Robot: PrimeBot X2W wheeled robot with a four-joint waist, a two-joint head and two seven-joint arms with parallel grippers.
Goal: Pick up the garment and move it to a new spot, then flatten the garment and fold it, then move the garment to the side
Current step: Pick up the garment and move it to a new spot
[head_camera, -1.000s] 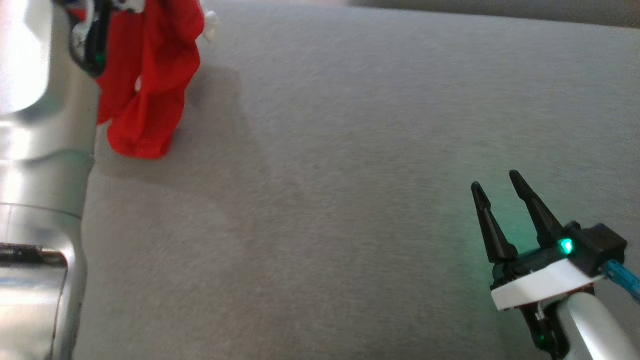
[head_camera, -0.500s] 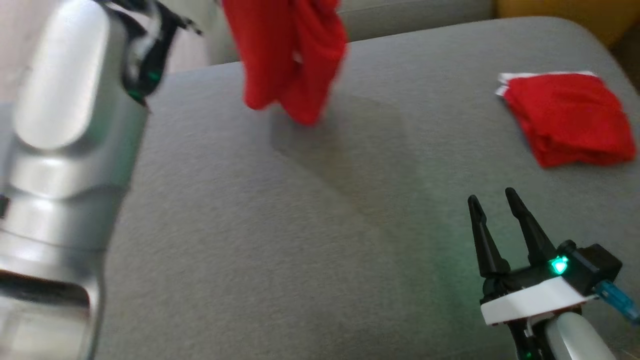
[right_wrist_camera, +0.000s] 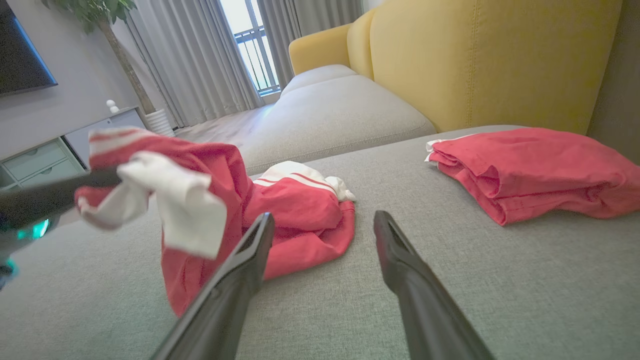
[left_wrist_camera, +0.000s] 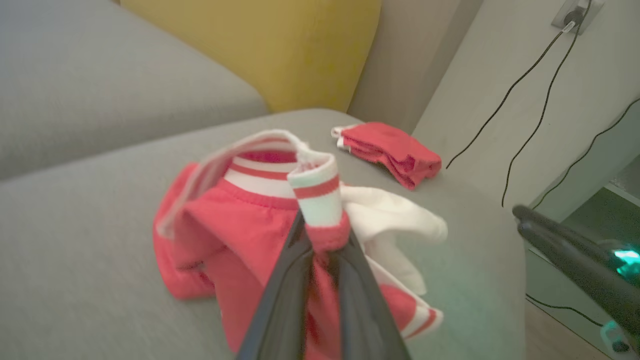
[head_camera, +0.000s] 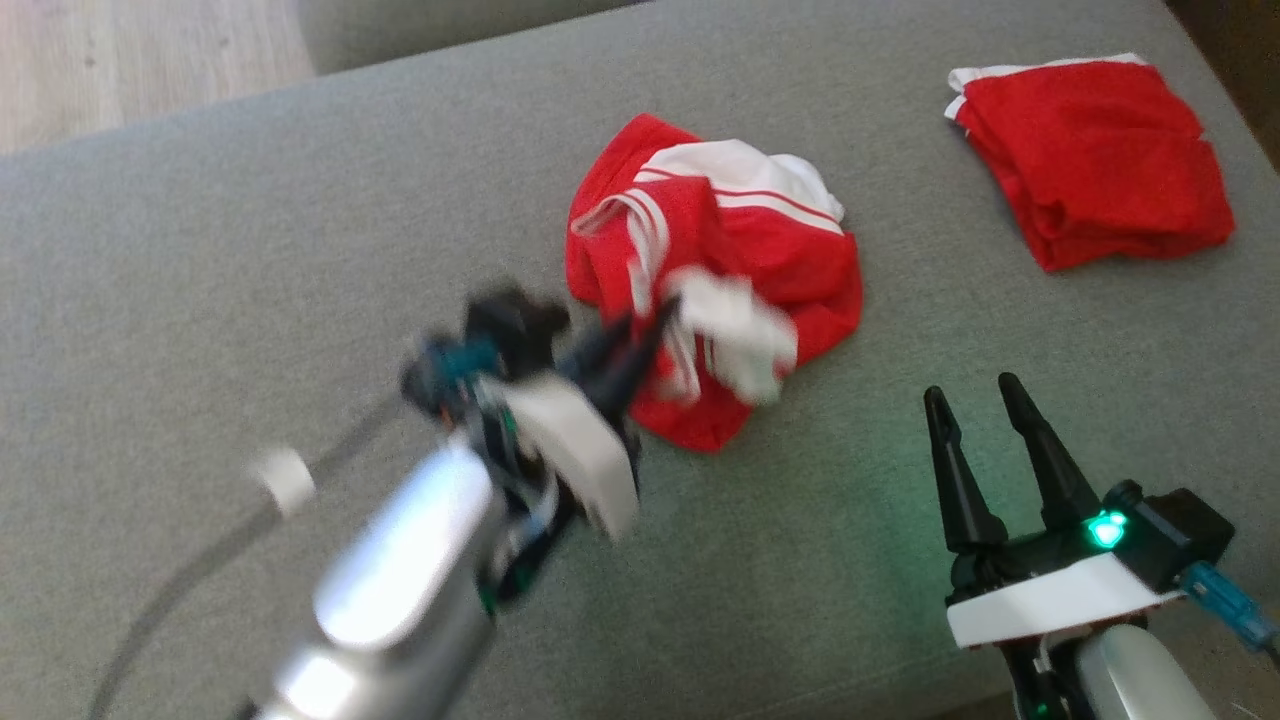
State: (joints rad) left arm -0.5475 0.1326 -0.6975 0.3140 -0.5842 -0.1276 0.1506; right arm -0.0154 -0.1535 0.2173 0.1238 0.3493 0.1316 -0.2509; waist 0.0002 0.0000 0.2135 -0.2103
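Garment (head_camera: 760, 250) amid bare cushion (head_camera: 300, 250), seemingly pinched by left hand (left_wrist_camera: 322, 239); right hand (head_camera: 972, 390) wide.

A grey fabric seat (head_camera: 250, 250) spreads across the foreground. Behind it rises a yellow backrest (right_wrist_camera: 475, 60), with a second grey seat cushion (right_wrist_camera: 330, 110) in front of it. Pale wooden floor (head_camera: 130, 60) shows past the seat's far edge. Daylight comes through a tall window (right_wrist_camera: 252, 45) hung with grey curtains (right_wrist_camera: 200, 55). Near them a potted plant (right_wrist_camera: 126, 67) stands beside a low drawer cabinet (right_wrist_camera: 40, 157), below a dark wall screen (right_wrist_camera: 20, 50). Black cables (left_wrist_camera: 507, 92) run down a pale wall (left_wrist_camera: 590, 75) from a socket (left_wrist_camera: 572, 12).
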